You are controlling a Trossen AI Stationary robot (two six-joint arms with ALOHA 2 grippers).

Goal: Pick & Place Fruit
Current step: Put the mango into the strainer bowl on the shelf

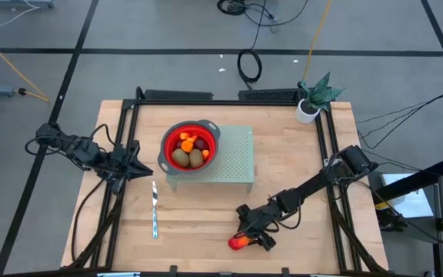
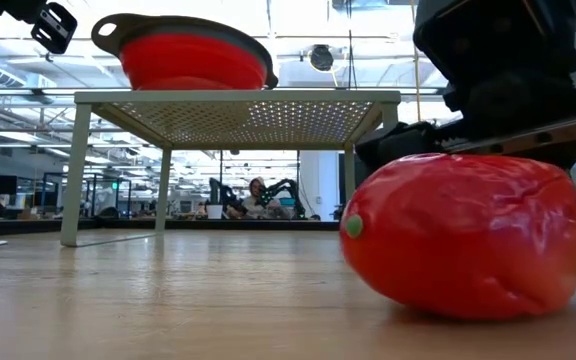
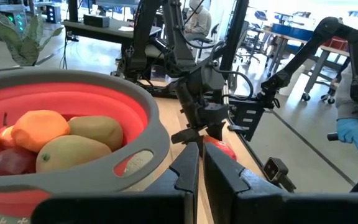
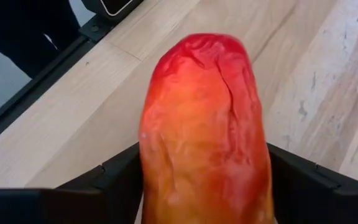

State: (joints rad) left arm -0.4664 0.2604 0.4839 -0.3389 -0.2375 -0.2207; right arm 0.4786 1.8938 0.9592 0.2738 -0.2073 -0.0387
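From above, the right tool (image 1: 251, 237) sits low at the desk's (image 1: 298, 185) near edge with the red-orange fruit (image 1: 239, 243) between its spread fingers. The left tool (image 1: 141, 171), fingers pressed together and empty, waits beside the red bowl (image 1: 168, 140), where the other fruits (image 1: 188, 151) lie.

At desk height, the red-orange fruit (image 2: 463, 235) rests on the wood right under the right tool's dark body.

The left wrist camera shows the bowl (image 3: 135, 124) beside its closed fingers (image 3: 188, 171).

The right wrist camera shows the fruit (image 4: 205, 130) between both fingers (image 4: 110, 180); contact is unclear.
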